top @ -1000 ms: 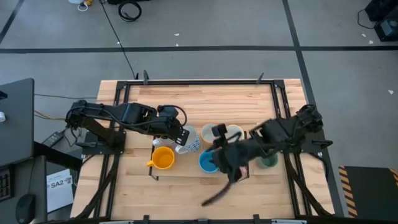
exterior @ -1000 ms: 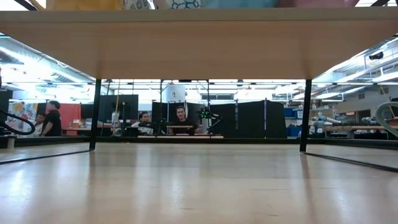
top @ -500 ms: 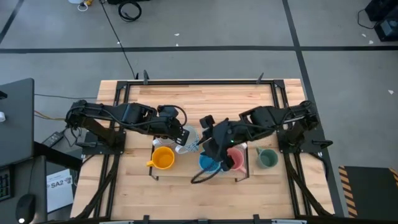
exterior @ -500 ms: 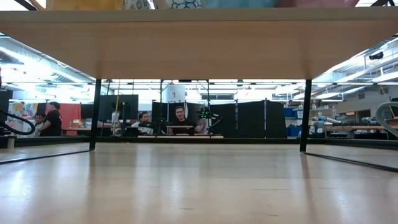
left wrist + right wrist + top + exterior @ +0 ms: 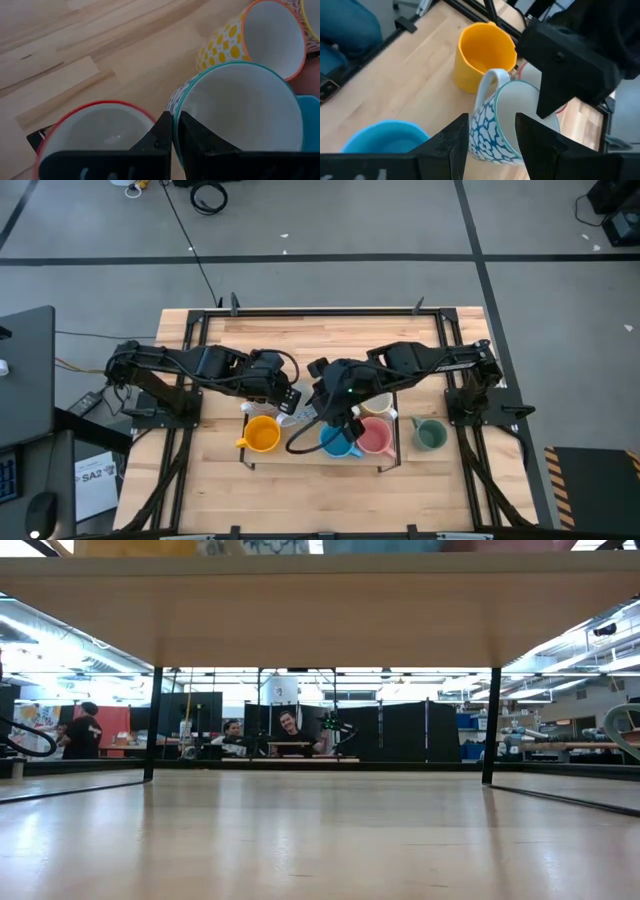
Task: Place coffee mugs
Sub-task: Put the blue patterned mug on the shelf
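A white mug with a blue crackle pattern and teal rim stands upright between both grippers, mostly covered in the high view. My left gripper is shut on its rim. My right gripper is open, reaching over from the right, its fingers standing either side of the mug's handle without visible touch. The orange mug, blue mug, pink mug and dark green mug stand in a row near the front. A red-rimmed white mug sits beside the left fingers. My left gripper pinches the patterned mug's rim between its two fingers, one finger inside the cup and one outside. The fingers come from above, pointing down. The mug is upright; whether its base is on the table, I cannot tell.
A yellow-dotted mug with an orange rim and a cream mug crowd the far side of the row. A black frame edges the mugs. Bare wood lies toward the table's far edge. People sit in the room beyond.
My right gripper has swung from above the blue and pink mugs toward the table's left and far side, ending over the patterned mug beside the left gripper. The pink mug, covered before, now shows. The left arm has kept still.
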`<control>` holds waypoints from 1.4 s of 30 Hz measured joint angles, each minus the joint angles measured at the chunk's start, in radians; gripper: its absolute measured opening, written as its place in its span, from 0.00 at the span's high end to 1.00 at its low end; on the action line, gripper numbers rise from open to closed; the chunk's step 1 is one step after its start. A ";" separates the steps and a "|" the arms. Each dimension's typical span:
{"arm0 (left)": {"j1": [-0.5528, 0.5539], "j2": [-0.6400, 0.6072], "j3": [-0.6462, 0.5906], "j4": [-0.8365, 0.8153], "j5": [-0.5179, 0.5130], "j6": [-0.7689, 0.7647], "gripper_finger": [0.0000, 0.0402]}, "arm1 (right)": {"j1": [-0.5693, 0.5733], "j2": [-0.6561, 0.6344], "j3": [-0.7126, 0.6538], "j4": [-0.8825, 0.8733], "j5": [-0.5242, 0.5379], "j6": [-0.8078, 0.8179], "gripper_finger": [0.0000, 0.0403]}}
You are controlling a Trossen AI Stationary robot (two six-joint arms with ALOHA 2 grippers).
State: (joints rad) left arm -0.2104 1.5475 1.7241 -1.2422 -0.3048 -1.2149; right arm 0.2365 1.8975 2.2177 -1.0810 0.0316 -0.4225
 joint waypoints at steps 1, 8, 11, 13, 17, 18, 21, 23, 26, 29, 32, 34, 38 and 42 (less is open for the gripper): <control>0.000 0.000 0.000 0.002 0.000 0.000 0.95 | -0.004 -0.001 0.000 -0.001 -0.006 0.000 0.59; 0.000 0.000 0.000 0.009 0.000 -0.001 0.95 | -0.006 -0.003 0.000 -0.019 -0.007 0.000 0.59; 0.000 0.000 0.000 0.012 0.000 -0.001 0.95 | -0.005 -0.003 0.000 -0.021 -0.007 0.000 0.59; 0.000 0.000 0.000 0.014 -0.001 -0.001 0.95 | -0.003 -0.004 0.000 -0.022 -0.007 0.000 0.59; 0.000 0.000 0.000 0.015 -0.001 -0.001 0.95 | 0.013 -0.022 0.000 -0.070 -0.003 0.000 0.59; 0.000 0.000 0.000 0.015 0.000 -0.001 0.95 | 0.016 -0.028 0.000 -0.087 -0.001 0.000 0.59; 0.000 0.000 0.000 0.016 -0.001 -0.001 0.93 | 0.026 -0.048 0.000 -0.123 -0.001 0.000 0.59; 0.000 0.000 0.000 0.016 -0.001 0.003 0.93 | 0.033 -0.059 0.000 -0.139 0.001 0.000 0.59; -0.001 0.007 0.000 0.016 -0.001 0.016 0.92 | 0.044 -0.072 0.000 -0.142 0.001 0.003 0.59; -0.003 0.020 0.000 0.022 -0.001 0.022 0.92 | 0.052 -0.080 0.000 -0.142 0.001 0.003 0.59; -0.003 0.032 0.000 0.032 0.001 0.023 0.92 | 0.057 -0.083 0.000 -0.142 0.001 0.003 0.59; -0.003 0.039 0.000 0.031 0.000 0.023 0.92 | 0.057 -0.084 0.000 -0.142 0.000 0.003 0.59; 0.000 0.048 0.001 0.041 -0.001 0.031 0.92 | 0.057 -0.084 0.000 -0.142 0.001 0.004 0.59; 0.000 0.061 0.001 0.038 0.003 0.034 0.92 | 0.057 -0.084 0.000 -0.142 0.000 0.004 0.59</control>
State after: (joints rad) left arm -0.2108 1.6082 1.7248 -1.2041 -0.3019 -1.1806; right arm 0.2935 1.8133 2.2181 -1.2226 0.0319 -0.4187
